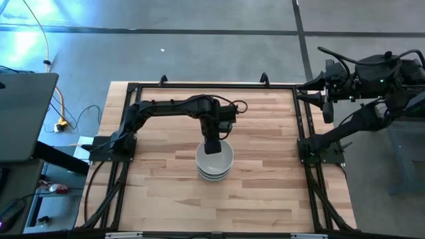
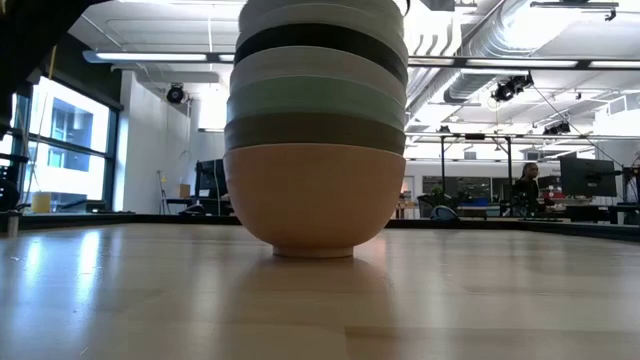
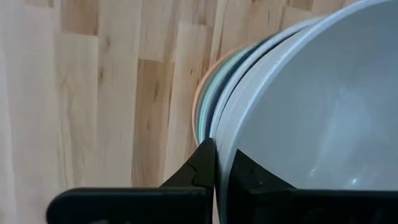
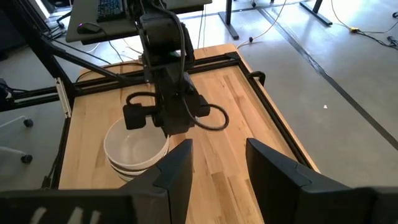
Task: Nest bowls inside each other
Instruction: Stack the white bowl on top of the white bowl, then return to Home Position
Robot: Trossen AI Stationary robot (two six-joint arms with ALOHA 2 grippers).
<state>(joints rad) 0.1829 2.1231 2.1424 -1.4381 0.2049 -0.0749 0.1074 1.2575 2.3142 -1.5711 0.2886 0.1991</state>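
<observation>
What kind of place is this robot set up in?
Most likely an open-plan lab or industrial-style office. Exposed ducts and strip lights run along the ceiling, desks with monitors stand behind the wooden table, and the floor is bare concrete with loose cables.

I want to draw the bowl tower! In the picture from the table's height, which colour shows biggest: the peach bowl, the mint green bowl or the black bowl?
1. The round smooth peach-orange bowl at the bottom shows most.
2. The pale mint green bowl and the black bowl show only as thin rim bands of similar height, so I will not rank those two.
</observation>
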